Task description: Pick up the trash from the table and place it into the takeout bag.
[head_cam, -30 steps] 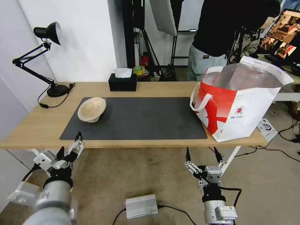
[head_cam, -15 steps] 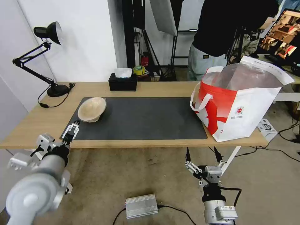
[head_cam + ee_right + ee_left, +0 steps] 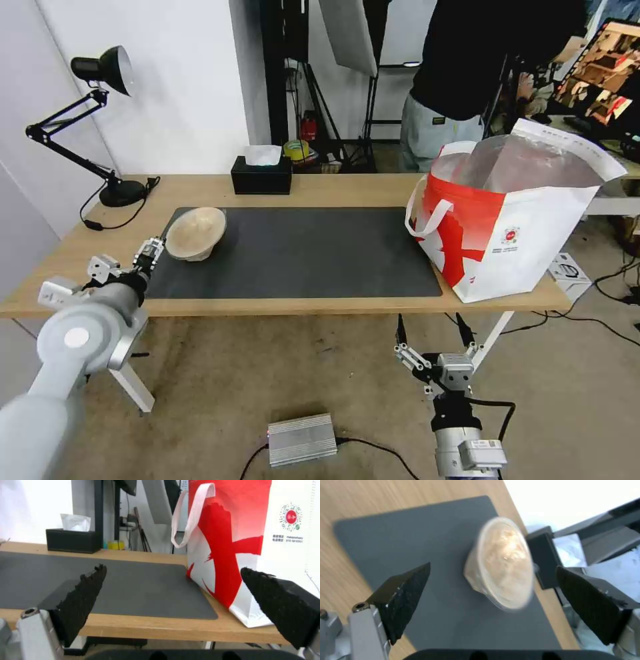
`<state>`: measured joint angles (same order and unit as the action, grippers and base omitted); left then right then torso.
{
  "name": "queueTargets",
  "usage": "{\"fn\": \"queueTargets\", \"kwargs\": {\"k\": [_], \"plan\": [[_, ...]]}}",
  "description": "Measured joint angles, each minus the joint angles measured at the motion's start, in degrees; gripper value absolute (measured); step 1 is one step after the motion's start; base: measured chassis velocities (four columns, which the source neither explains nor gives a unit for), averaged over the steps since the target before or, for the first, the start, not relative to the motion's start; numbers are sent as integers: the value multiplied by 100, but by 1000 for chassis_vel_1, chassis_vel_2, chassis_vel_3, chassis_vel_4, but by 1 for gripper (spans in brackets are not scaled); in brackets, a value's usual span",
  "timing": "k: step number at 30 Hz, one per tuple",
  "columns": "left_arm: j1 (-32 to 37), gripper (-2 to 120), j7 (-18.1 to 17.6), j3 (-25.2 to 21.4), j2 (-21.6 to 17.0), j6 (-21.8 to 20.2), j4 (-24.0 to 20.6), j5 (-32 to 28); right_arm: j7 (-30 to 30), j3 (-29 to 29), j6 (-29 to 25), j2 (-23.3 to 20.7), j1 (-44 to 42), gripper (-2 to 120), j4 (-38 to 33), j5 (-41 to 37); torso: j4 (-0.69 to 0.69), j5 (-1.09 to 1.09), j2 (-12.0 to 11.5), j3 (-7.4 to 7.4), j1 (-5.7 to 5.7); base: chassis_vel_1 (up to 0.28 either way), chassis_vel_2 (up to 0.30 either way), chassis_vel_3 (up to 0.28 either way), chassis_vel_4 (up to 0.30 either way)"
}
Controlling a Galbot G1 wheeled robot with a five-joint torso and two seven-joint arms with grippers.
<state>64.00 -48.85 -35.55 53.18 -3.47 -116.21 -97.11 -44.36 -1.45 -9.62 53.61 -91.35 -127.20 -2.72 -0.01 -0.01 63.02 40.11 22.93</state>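
Beige pulp bowl lies tilted on the dark grey mat at middle left of the head view, beside the left gripper, whose fingers are spread wide and grasp nothing. Takeout bag stands at right. Right gripper is held open in front of the table.

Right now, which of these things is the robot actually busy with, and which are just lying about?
Part of the job:
beige pulp bowl
takeout bag
table
left gripper, open beside the bowl

Just lying about:
black tissue box
desk lamp
silver box on the floor
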Motion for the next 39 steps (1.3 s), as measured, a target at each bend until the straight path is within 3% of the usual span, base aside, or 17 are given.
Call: {"fn": "queueTargets", "kwargs": {"k": [4,16,28,39], "plan": [[95,100,1,-90,-36,-1,148,40,0,0,0,0,0,100,0,0,4,1,1,0,-1,0,0,0,0],[-396,100,30,311,125,-84,800,80,0,0,0,0,0,100,0,0,1,0,1,0,-1,0,0,0,0],[-422,100,-15,365,178,-137,572,-35,0,1,0,0,0,100,0,0,1,1,1,0,0,0,0,0,0],[-747,100,-574,557,219,-151,457,-347,0,1,0,0,0,100,0,0,1,1,1,-1,-1,0,0,0,0]]}}
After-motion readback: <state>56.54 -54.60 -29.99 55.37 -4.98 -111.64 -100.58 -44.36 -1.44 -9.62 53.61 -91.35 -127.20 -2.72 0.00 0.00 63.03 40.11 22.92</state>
